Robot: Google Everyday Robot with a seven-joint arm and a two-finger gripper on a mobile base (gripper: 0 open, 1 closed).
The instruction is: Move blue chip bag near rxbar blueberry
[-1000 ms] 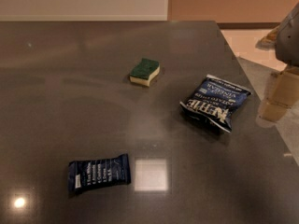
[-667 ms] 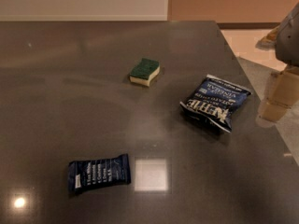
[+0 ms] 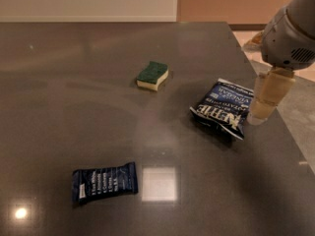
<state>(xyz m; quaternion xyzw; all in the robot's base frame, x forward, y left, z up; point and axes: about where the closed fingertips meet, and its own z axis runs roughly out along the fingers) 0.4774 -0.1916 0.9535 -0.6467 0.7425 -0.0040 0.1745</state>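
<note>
The blue chip bag, puffy and dark blue with white lettering, lies on the dark table right of centre. The rxbar blueberry, a flat dark blue wrapper with rows of white text, lies at the front left, far from the bag. My gripper hangs from the grey arm at the right edge, just right of the chip bag and close to its right side. It holds nothing that I can see.
A sponge with a green top and yellow base lies behind and left of the chip bag. The dark table ends at its right edge near the gripper, with floor beyond. A bright light reflection lies right of the bar.
The arm and gripper have moved a little left, closer to the chip bag. The bag, bar and sponge have not moved.
</note>
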